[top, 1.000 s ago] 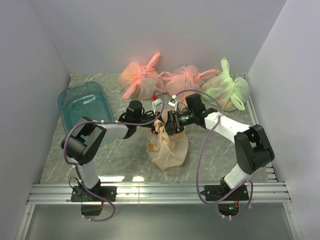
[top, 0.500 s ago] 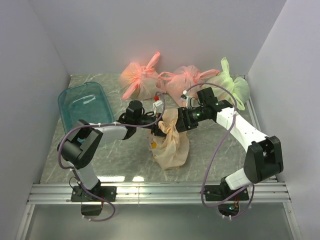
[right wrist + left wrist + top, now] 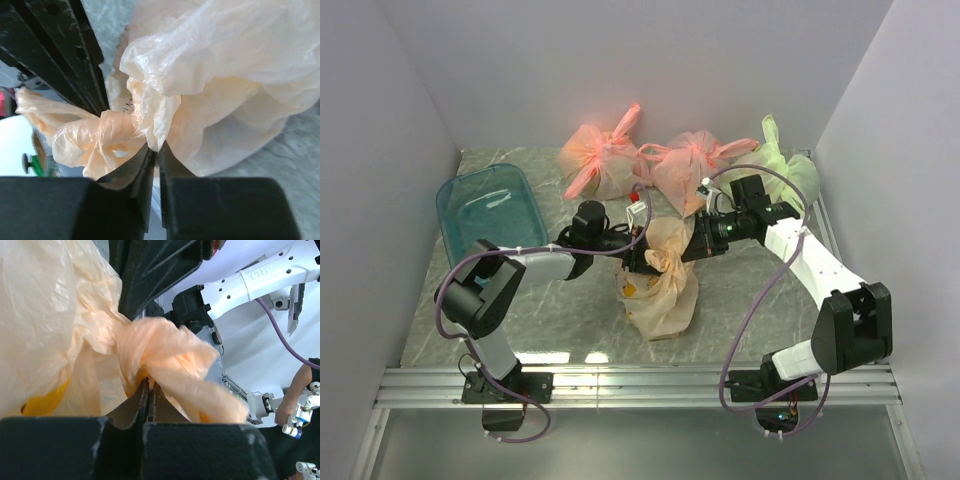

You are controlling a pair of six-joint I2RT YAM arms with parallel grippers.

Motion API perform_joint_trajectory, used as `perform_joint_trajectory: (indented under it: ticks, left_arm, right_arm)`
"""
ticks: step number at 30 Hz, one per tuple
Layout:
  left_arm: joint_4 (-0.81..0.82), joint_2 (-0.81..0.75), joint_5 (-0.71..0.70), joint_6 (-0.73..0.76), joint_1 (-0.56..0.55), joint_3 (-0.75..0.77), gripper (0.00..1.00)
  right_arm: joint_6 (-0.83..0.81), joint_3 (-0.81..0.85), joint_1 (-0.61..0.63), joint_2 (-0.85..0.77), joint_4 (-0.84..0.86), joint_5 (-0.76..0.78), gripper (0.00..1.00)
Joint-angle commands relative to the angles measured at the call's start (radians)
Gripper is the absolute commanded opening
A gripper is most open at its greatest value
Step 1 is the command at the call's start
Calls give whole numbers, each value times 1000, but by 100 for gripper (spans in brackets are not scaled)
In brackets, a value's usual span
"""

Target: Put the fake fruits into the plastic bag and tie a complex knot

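Seen from above, the pale orange translucent plastic bag (image 3: pixel 665 295) sits on the grey marbled table (image 3: pixel 550 320) between the two arms, its body bulging toward the near edge and its neck gathered into a twisted knot (image 3: pixel 658 259) at the far side. A yellow toy fruit (image 3: pixel 629 291) shows through the film on the bag's left side. The left gripper (image 3: pixel 641 262) reaches in from the left and the right gripper (image 3: pixel 693 247) from the right, both at the knot. Behind them lie two pinker knotted bags (image 3: pixel 600 160), a light green knotted bag (image 3: pixel 782 175) and, far left, a teal plastic tray (image 3: pixel 485 205). In the left wrist view, the left gripper (image 3: pixel 149 391) has its dark fingers pressed together with a fold of the bag's film pinched between them just below the knot (image 3: pixel 160 347); a yellow shape (image 3: pixel 44 402) glows through the plastic at the left, and the right arm's white link (image 3: pixel 262 277) lies beyond. In the right wrist view, the right gripper (image 3: pixel 154 156) has its fingers drawn almost together on a crumpled edge of the bag beside the knot (image 3: pixel 100 140), with the left gripper's black fingers (image 3: pixel 65 50) angled in from the upper left.
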Motion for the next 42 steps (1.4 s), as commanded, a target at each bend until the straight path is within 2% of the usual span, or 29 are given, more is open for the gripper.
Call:
perform_joint_trajectory:
  ticks: [1, 4, 5, 9, 11, 13, 16, 17, 19, 20, 22, 24, 26, 30, 34, 40, 42]
  left_arm:
    - [52, -9, 35, -5, -5, 38, 0]
    - [78, -3, 40, -22, -5, 39, 0]
    - [85, 2, 41, -33, -5, 38, 0]
    - [159, 22, 31, -93, -6, 25, 0]
    - [291, 46, 19, -195, -6, 19, 0]
    - [444, 77, 2, -272, -6, 12, 0]
    - [574, 105, -50, -379, -2, 7, 0]
    - [599, 109, -67, -427, 7, 2, 0]
    - [621, 116, -109, -458, 23, -10, 0]
    - [625, 114, -115, -470, 39, -14, 0]
    - [603, 99, -150, -466, 53, -33, 0]
    - [593, 86, -172, -470, 69, -50, 0]
    - [586, 73, -178, -466, 70, -50, 0]
    - [552, 63, -183, -452, 69, -45, 0]
    - [538, 59, -176, -433, 67, -51, 0]
    - [550, 62, -170, -439, 67, -48, 0]
    - [573, 66, -173, -453, 69, -44, 0]
  right_arm:
    - [51, -13, 9, -17, 76, -97, 13]
    - [98, -3, 50, 21, 134, -114, 22]
    - [118, -7, 61, 26, 157, -105, 28]
    - [212, -10, 121, 25, 311, -80, 42]
    - [250, -10, 161, 34, 355, -69, 48]
    - [278, -10, 203, 44, 371, -22, 48]
    - [312, -26, 253, 51, 400, 53, 54]
    - [309, -29, 260, 49, 388, 70, 61]
    - [272, -33, 265, 37, 366, 107, 68]
    - [251, -29, 261, 32, 324, 121, 76]
    - [168, 2, 259, 12, 265, 176, 77]
    - [130, 17, 251, -6, 202, 204, 91]
    - [76, 39, 248, -32, 155, 219, 95]
    - [22, 85, 213, -63, 105, 221, 96]
    - [42, 121, 133, -66, 98, 100, 96]
    - [8, 74, 83, -51, 58, -65, 72]
    - [20, 43, 86, -51, 72, -91, 70]
